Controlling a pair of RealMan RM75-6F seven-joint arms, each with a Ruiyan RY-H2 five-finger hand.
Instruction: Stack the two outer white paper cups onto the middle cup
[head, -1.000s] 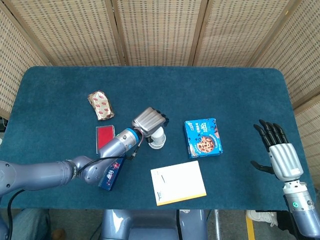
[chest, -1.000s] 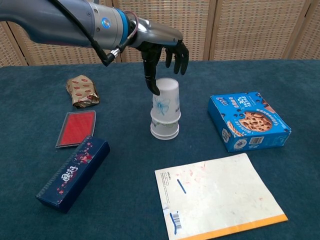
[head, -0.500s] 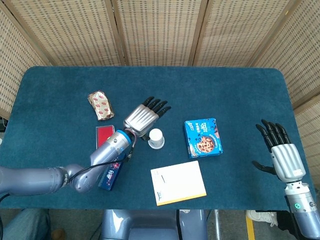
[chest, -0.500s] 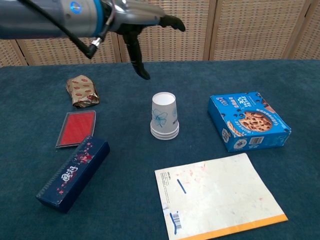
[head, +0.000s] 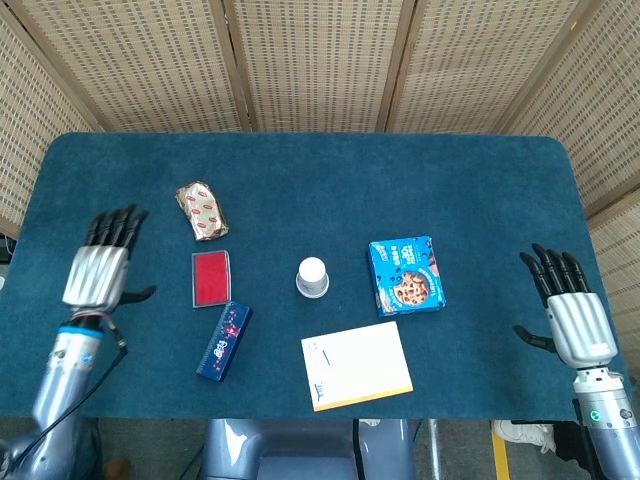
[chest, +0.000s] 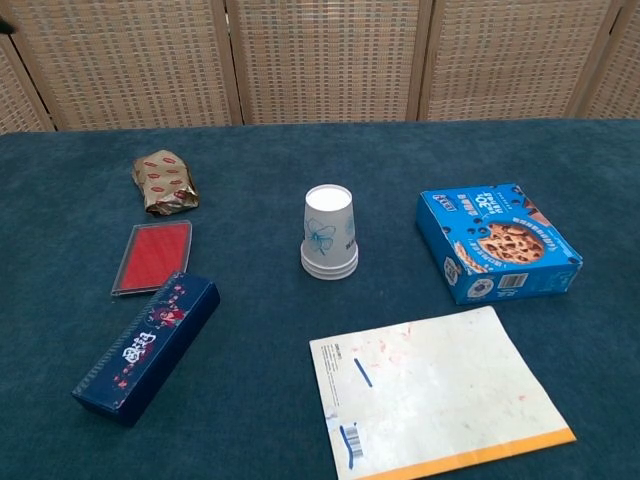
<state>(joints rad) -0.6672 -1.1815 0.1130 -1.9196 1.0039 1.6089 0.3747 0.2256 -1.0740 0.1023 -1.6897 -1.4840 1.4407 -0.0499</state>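
Nearest the robot, a white sheet of paper with an orange bottom edge (chest: 440, 398) lies flat on the blue table (chest: 300, 150), a short blue line and a small barcode printed near its left side. To its left, a long dark blue box with red and white floral print (chest: 147, 346) lies on a slant, one end just short of the flat red case (chest: 153, 258) beyond it. At the table's two side edges the hands sit well away from everything: the left hand (head: 99, 270) is held flat with its dark fingers spread and nothing in it, and the right hand (head: 570, 308) is likewise flat, fingers apart, holding nothing; neither shows in the chest view. In the middle of the table stands the stack of white paper cups (chest: 329, 232), upside down, nested one over another so that several rims show together at the base, with a pale blue flower on the side facing the chest camera. It stands clear of its neighbours, between the red case on the left and the blue cookie box (chest: 498, 242) on the right, whose top shows chocolate-chip cookies. Farther back on the left, beyond the red case, lies a crumpled gold-wrapped snack with red markings (chest: 165, 182). Behind the table stand woven wicker screen panels (chest: 320, 60).
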